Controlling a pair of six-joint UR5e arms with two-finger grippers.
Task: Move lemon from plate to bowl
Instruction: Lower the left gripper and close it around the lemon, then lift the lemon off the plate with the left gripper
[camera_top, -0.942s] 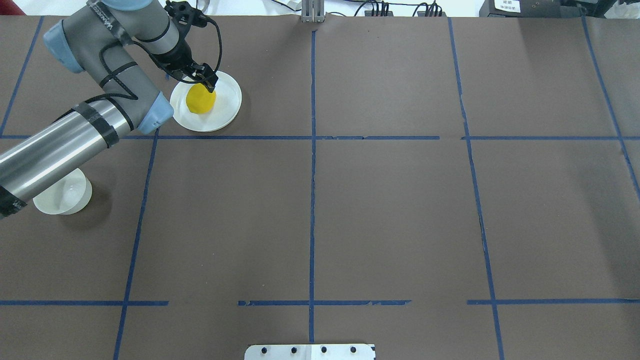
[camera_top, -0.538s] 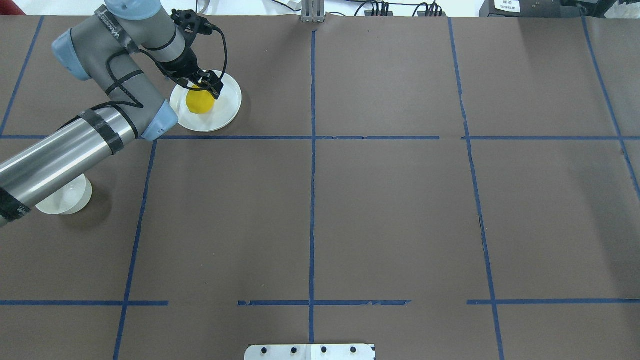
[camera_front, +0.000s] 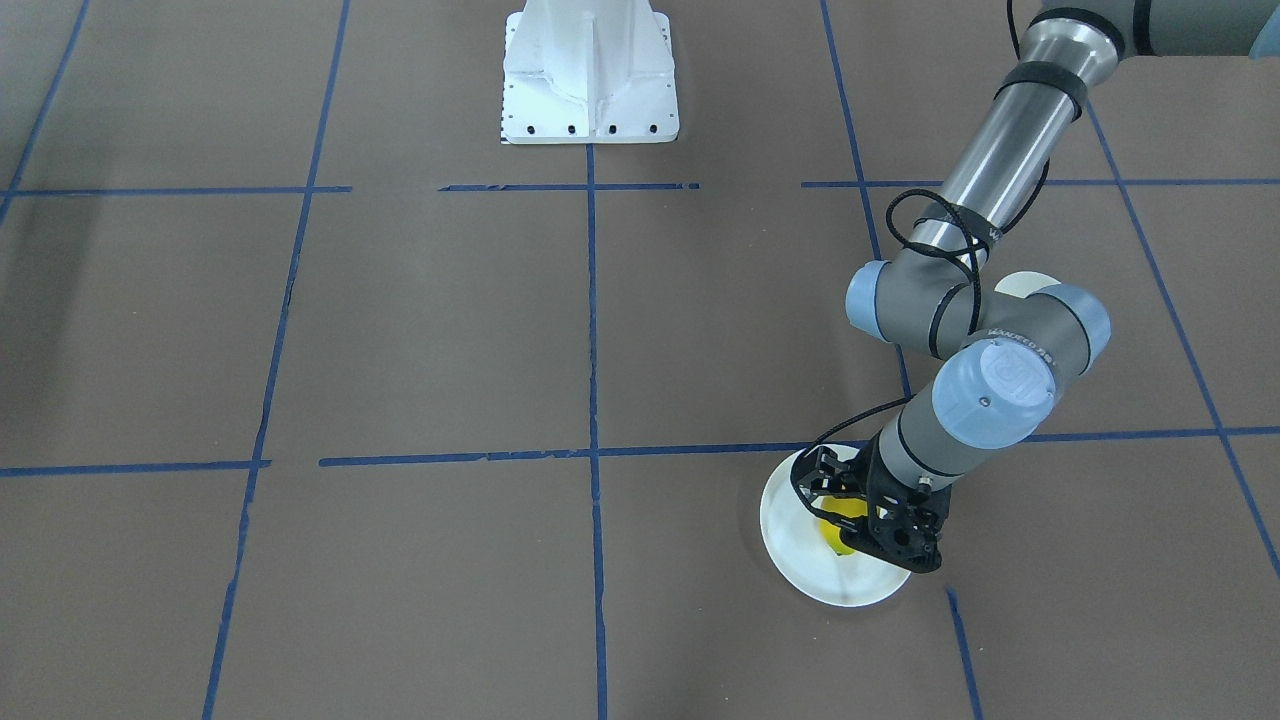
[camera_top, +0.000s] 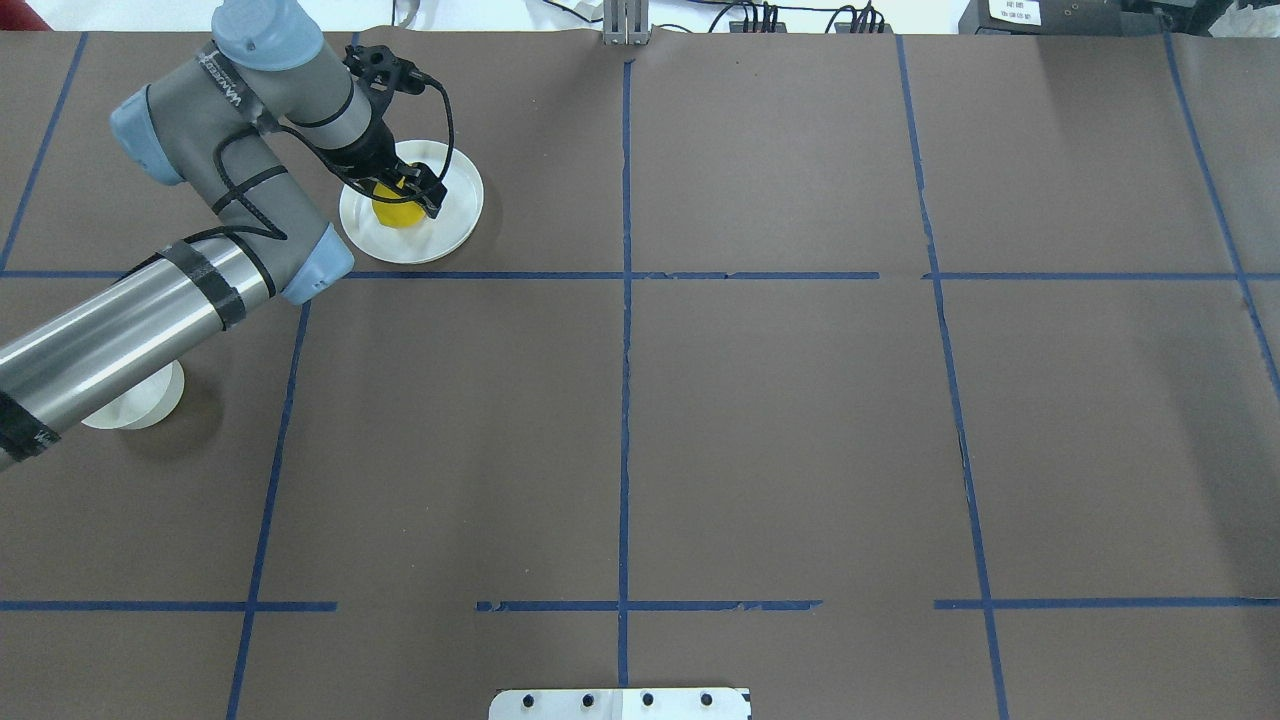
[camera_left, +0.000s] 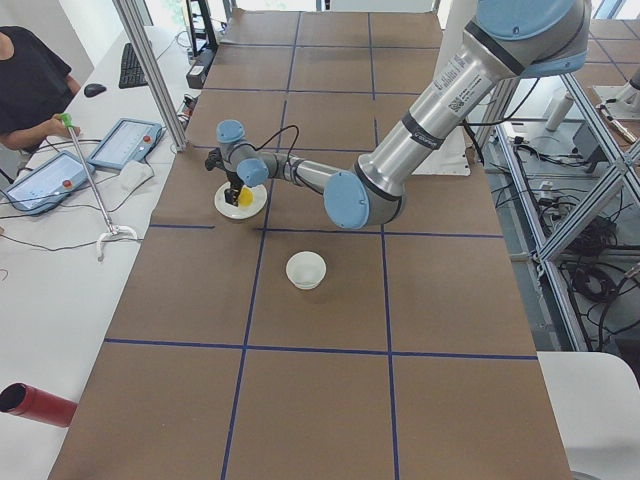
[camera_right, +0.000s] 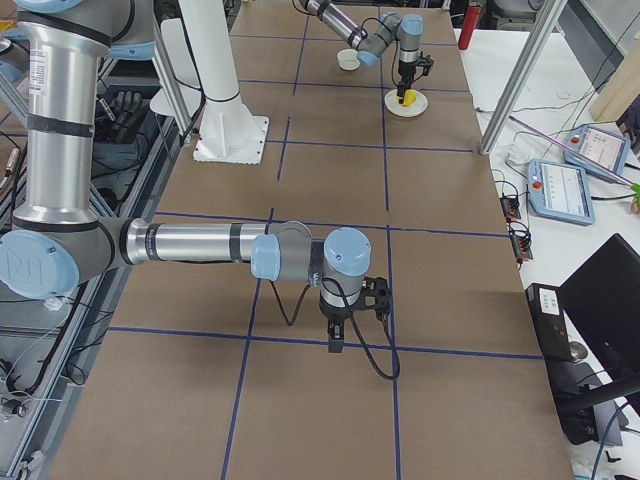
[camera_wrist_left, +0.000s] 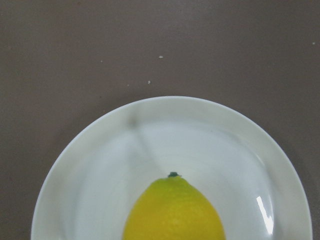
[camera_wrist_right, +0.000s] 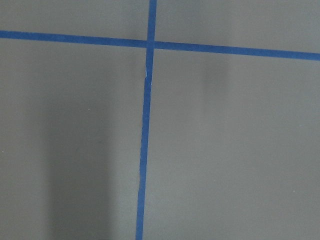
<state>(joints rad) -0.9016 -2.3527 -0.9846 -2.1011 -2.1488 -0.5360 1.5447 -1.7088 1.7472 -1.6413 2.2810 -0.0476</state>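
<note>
The yellow lemon (camera_top: 393, 213) lies on the flat white plate (camera_top: 456, 213) at the table's far left. My left gripper (camera_top: 410, 196) is down over the lemon with its black fingers on either side of it and looks open. The left wrist view shows the lemon's greenish tip (camera_wrist_left: 172, 210) on the plate (camera_wrist_left: 95, 165), with no fingers in sight. The front view shows the lemon (camera_front: 838, 530) between the fingers. The small deep bowl (camera_top: 135, 405) stands nearer my base, partly hidden under my left arm. My right gripper (camera_right: 335, 345) shows only in the exterior right view, so I cannot tell its state.
The table is brown with blue tape lines. The white robot base (camera_front: 590, 75) stands at the table's near-robot edge. The bowl also shows in the exterior left view (camera_left: 306, 269). An operator and tablets are beyond the far edge.
My left gripper has come down over the lemon and now covers more of it. The arm's elbow shifted slightly. Lemon, plate and bowl have not moved.
</note>
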